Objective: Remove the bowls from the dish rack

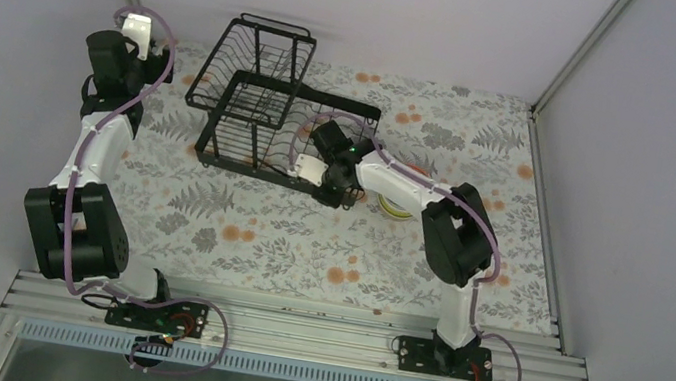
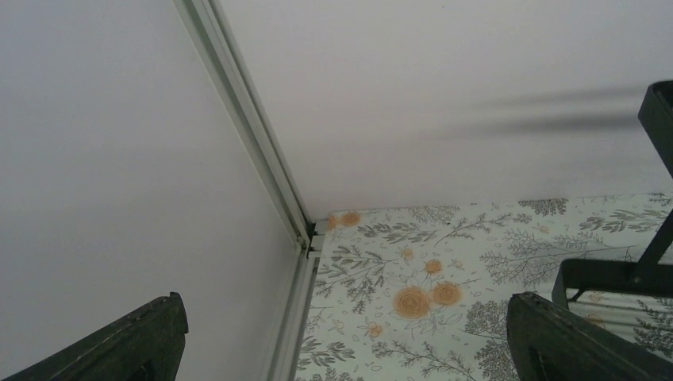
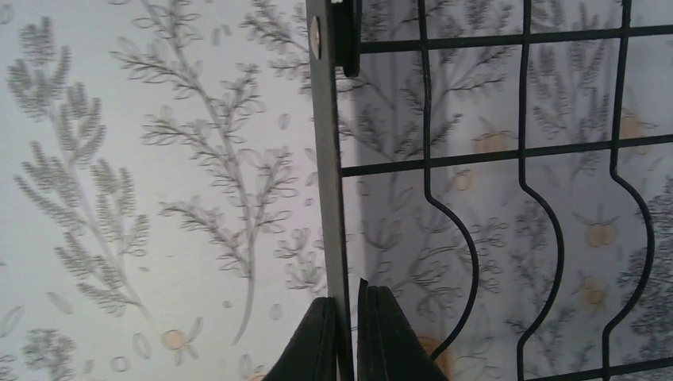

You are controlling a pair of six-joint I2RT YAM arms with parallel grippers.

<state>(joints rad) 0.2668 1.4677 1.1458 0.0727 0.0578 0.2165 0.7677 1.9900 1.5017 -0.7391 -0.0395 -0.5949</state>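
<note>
At the near edge of the dish rack (image 1: 277, 101), the right gripper (image 3: 343, 317) is seen pressed shut on the rack's upright frame bar (image 3: 324, 159) — metal is pinched, not ceramic. Only one stack of bowls can be made out: red and yellow-green rims on the floral table (image 1: 286, 243), just beside the rack's right end and half hidden under the right forearm. From the pinching fingers it lies to the right, back toward that arm's own elbow, so the right arm is judged much the nearer. No bowl is discerned among the wires, though the view is too small for certainty. The left gripper (image 2: 347, 317) is held spread wide and empty, pointed into the far left corner — the rack lies off to its right.
</note>
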